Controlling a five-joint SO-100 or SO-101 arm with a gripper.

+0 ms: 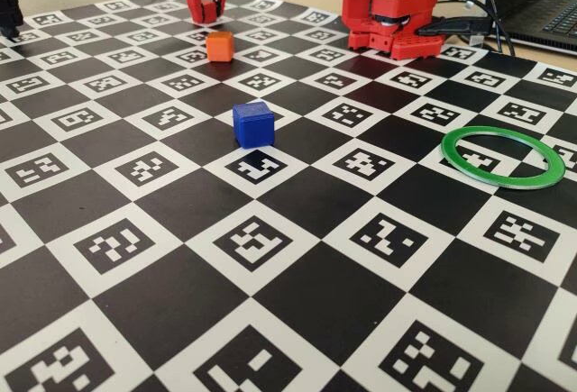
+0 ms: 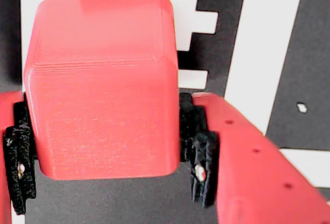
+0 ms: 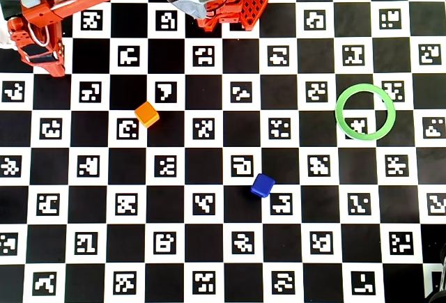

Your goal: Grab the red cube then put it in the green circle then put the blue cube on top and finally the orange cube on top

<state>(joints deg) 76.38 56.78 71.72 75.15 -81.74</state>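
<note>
In the wrist view the black pads [image 2: 198, 147] sit against both side faces of the red cube [image 2: 100, 87], so the gripper [image 2: 108, 152] appears closed on it, the cube filling the upper left and centre of the frame above a black-and-white patterned board [image 2: 258, 54]. Whether the cube is already off the board cannot be told from this view. In the fixed view the gripper [image 1: 206, 9] shows at the top of the frame, left of centre, fingers pointing down to the board [image 1: 297, 302]; the red cube is hard to separate from the red fingers there. In the overhead view the arm [image 3: 42, 10] fills the upper left corner and the cube is hidden beneath it. The orange cube [image 1: 219, 46] lies just in front of the gripper in the fixed view and left of centre in the overhead view [image 3: 147, 114]. The blue cube [image 1: 253, 123] stands alone near the middle of the fixed view and below centre in the overhead view [image 3: 262, 184]. The green circle [image 1: 502, 156] lies at the right of the fixed view and at the right in the overhead view [image 3: 365, 111], well apart from everything, its centre showing only the board. By this judgement the task is in its first step: red is gripped but not yet carried over, and blue and orange are untouched, so all three placements remain.
</note>
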